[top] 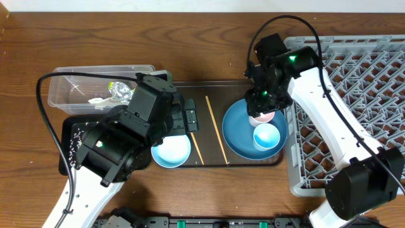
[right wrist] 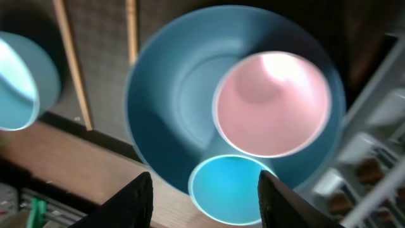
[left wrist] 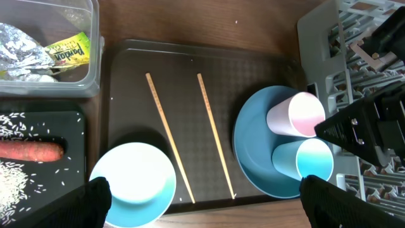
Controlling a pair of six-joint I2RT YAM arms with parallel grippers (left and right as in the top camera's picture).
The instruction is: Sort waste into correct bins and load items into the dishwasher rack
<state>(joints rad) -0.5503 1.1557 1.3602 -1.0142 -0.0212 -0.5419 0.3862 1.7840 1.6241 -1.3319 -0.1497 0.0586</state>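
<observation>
Brown tray (left wrist: 253,69) on wood: right gripper (right wrist: 205,183) hangs straight over the small pink cup, jaws half-spread either side, can't tell if it's gripping; left gripper (left wrist: 207,190) gapes wide, empty.

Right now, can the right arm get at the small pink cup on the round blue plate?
Probably yes: the right hand hovers just above the small pink cup, mouth up, with nothing between; the light blue cup crowds it.
</observation>
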